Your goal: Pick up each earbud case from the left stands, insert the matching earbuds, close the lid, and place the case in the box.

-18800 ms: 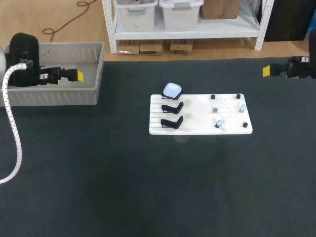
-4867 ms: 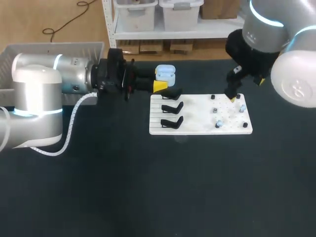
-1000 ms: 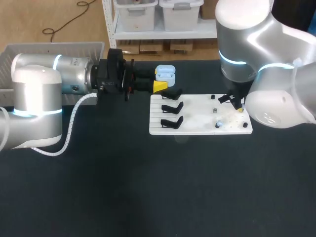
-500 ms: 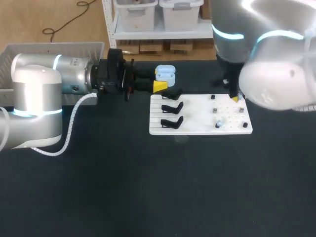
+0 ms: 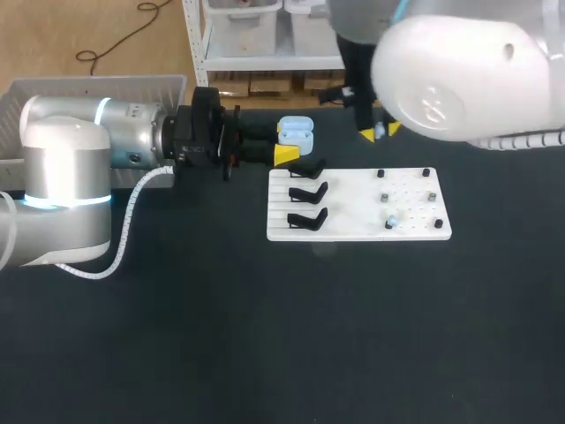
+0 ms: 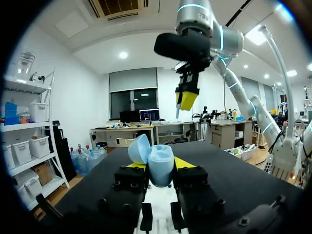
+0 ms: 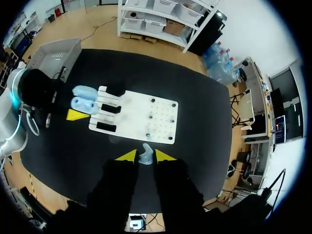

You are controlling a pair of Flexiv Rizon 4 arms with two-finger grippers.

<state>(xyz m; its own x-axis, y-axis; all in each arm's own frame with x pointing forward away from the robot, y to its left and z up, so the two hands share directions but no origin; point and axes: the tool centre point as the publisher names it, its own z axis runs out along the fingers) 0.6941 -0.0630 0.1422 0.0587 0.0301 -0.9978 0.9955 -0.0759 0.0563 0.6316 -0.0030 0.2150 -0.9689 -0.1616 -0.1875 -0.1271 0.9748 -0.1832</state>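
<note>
My left gripper [image 5: 286, 148] is shut on a pale blue earbud case [image 5: 297, 132] with its lid open, held just behind the white board [image 5: 357, 231]. In the left wrist view the case [image 6: 159, 163] sits upright between the yellow fingers, lid tipped back. My right gripper [image 5: 378, 132] hangs high above the board's back edge, right of the case. It is shut on a small whitish earbud [image 7: 145, 156], seen in the right wrist view. Three black stands [image 5: 307, 191] at the board's left are bare. One earbud rests on a peg at its right.
A grey bin [image 5: 99, 88] stands at the table's back left, partly behind my left arm. My bulky right arm [image 5: 459, 71] hides the back right of the table. The dark mat in front of the board is open room.
My right gripper has risen off the board's right part and swung back and left toward the case, earbud in its fingers. The left arm has lifted the case off the board.
</note>
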